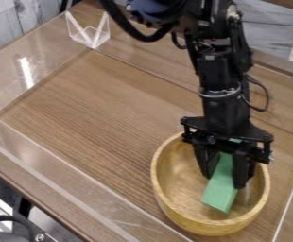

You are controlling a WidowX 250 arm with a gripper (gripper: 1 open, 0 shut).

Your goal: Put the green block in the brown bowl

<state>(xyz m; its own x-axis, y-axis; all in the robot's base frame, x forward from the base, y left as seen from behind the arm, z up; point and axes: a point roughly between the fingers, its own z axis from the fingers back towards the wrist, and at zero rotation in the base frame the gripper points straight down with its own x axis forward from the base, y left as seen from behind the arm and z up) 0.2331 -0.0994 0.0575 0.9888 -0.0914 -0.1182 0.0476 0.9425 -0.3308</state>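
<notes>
Inside brown bowl (175, 194), green block (224, 193) gripped

The claw (230, 177) grips the green block (222, 192) inside the brown bowl (175, 200).

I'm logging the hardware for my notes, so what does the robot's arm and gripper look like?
The arm is all black, built from blocky stacked segments, with thin black cables looping along its side. A blue part shows at its top edge. The gripper is also black, with a wide crossbar and two slim, straight fingers. No markings are legible.
</notes>
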